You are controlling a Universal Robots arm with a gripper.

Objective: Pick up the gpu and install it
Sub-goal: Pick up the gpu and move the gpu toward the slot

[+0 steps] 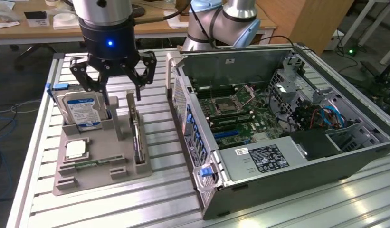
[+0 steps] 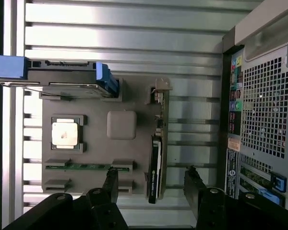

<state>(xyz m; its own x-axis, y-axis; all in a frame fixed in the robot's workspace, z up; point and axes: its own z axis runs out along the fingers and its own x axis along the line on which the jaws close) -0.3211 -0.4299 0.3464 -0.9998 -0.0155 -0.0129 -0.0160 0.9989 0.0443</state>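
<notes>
The gpu [image 1: 137, 142] stands on its long edge in a slot at the side of a gray holder tray [image 1: 93, 178] nearest the computer. In the wrist view the gpu [image 2: 159, 139] appears edge-on as a thin dark card, with its metal bracket [image 2: 160, 88] at the far end. My gripper [image 1: 122, 99] hangs open above the tray's front half, close over the card. In the wrist view my gripper [image 2: 152, 186] has one finger on each side of the card's near end, with nothing held. The open computer case [image 1: 347, 156] lies on its side with the motherboard [image 1: 236, 116] exposed.
The tray also holds a blue-labelled hard drive [image 1: 80, 111] upright at the back, a processor chip [image 1: 76, 148], a green memory stick [image 1: 90, 164] and a square gray post [image 2: 121, 124]. Everything rests on a slatted aluminium table [image 1: 163, 204]. Desks and cables lie behind.
</notes>
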